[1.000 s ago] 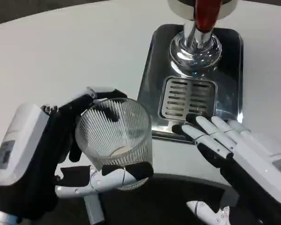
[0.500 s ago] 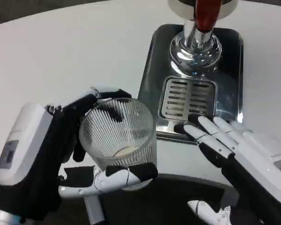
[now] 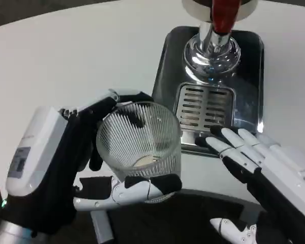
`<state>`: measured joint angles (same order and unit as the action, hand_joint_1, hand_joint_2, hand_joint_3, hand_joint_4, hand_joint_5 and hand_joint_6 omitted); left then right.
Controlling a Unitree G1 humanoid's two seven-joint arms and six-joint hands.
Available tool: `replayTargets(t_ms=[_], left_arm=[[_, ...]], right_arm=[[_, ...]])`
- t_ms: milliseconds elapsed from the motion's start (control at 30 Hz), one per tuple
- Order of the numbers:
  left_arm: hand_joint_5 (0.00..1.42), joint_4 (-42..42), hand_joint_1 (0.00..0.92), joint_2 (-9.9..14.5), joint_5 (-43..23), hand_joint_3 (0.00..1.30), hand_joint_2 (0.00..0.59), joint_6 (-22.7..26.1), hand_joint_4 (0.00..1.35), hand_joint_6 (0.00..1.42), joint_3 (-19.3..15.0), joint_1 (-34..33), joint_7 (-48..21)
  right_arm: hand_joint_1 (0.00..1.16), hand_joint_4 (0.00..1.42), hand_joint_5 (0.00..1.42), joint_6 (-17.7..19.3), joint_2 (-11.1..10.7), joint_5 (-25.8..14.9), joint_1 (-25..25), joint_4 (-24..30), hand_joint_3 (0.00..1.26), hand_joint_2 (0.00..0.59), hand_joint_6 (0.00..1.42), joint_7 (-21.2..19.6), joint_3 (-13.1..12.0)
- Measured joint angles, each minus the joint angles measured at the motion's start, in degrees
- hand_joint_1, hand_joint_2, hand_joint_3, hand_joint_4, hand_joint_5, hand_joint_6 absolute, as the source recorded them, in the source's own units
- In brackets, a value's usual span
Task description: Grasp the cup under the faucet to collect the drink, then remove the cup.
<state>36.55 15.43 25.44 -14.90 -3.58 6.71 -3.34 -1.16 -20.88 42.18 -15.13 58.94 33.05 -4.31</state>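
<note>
Clear ribbed glass in the left hand (image 3: 53, 165): grips the cup (image 3: 140, 142) firmly, with dark fingers (image 3: 123, 96) curled behind the far wall and the thumb pressed across the near side, low down. Has carried the cup to the right and a little forward during the last second, so that its rim now lies just beside the near left corner of the steel drip tray (image 3: 161, 66). Not yet over the grille (image 3: 203, 104), and well short of the faucet (image 3: 212, 48) with the red handle (image 3: 223, 15). Shows only something pale at the bottom; impossible to tell whether drink or reflection.

Keeps the right hand (image 3: 264, 165) open and empty, fingers spread flat at the near edge of the tray, shifted only slightly to the right.

Means, probably, that the approach is in progress and the filling not begun. Next, most likely: bring the cup further forward and to the right, onto the grille and directly below the spout, without knocking the tray rim.
</note>
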Motion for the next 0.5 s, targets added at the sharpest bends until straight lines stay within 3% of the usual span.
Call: replayTargets(t_ms=[500], left_arm=[[1.29, -6.8, 0.52, -0.6, 2.4, 1.0, 0.033, 0.2, 1.11, 1.42, 1.3, -5.3, 0.1]], right_arm=[[0.37, 0.0, 0.0, 0.5, 0.1, -1.7, -2.1, 0.0, 0.11, 0.446, 0.0, 0.0, -3.8]])
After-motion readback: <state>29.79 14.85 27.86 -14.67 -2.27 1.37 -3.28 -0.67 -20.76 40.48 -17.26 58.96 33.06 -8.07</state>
